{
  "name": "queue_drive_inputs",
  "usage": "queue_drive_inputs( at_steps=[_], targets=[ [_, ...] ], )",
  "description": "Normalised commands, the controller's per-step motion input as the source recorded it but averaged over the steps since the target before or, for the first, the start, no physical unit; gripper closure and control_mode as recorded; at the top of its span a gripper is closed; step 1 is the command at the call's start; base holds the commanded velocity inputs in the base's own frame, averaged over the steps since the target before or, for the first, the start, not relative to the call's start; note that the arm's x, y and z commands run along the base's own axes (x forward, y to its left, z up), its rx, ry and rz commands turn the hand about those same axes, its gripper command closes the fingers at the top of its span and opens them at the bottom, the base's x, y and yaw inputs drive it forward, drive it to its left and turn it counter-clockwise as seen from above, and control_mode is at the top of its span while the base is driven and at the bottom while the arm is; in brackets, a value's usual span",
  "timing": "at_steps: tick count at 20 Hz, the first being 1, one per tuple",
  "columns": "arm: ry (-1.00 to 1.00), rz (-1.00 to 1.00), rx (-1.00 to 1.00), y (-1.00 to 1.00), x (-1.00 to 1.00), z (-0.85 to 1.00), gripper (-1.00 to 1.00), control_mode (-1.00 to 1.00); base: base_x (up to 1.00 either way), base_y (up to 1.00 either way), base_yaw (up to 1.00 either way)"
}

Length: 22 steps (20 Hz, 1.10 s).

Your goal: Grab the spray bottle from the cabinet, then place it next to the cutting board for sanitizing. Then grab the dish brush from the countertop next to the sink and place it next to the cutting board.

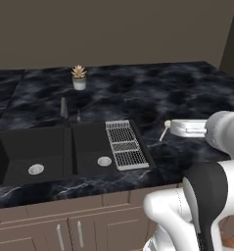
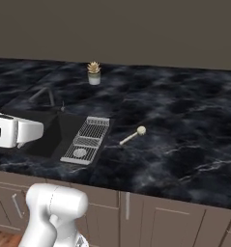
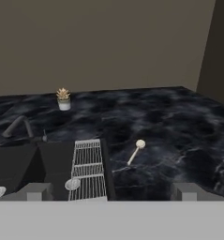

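Jaws stand wide apart with nothing between them: in the hand view my gripper [image 3: 111, 191] shows its two grey fingertips [image 3: 34, 191] far from each other, hanging above the near edge of the sink [image 3: 33, 164]. I take the sink as my landmark. Nearest to me, below it, are the brown drawers [image 2: 151, 217] under the countertop [image 2: 184, 144]. Inside the basin I see a round silver drain [image 1: 104, 161], and a white slatted grid [image 3: 89, 168] lies along its right-hand part. Just right of the sink, lying flat on the black marble and apart from the grid, is the dish brush [image 3: 135, 152] (its round pale head points away from me). Behind the sink stands the dark faucet [image 3: 17, 126], and farther back a small potted plant [image 3: 63, 99] sits near the wall.
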Motion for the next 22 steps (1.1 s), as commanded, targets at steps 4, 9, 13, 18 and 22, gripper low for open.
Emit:
queue_drive_inputs(
  at_steps=[4, 9, 13, 18, 22],
  targets=[
    [0.00, 0.00, 0.00, 0.00, 0.00, 0.00, -1.00, 1.00, 0.02, -0.12, -0.21],
    [0.00, 0.00, 0.00, 0.00, 0.00, 0.00, -1.00, 1.00, 0.11, 0.00, -0.03],
    [0.00, 0.00, 0.00, 0.00, 0.00, 0.00, -1.00, 1.00, 0.50, 0.00, 0.00],
    [0.00, 0.00, 0.00, 0.00, 0.00, 0.00, -1.00, 1.00, 0.45, 0.00, 0.00],
    [0.01, 0.00, 0.00, -0.03, 0.05, 0.00, -1.00, -1.00, 0.13, -0.04, 0.00]
  ],
)
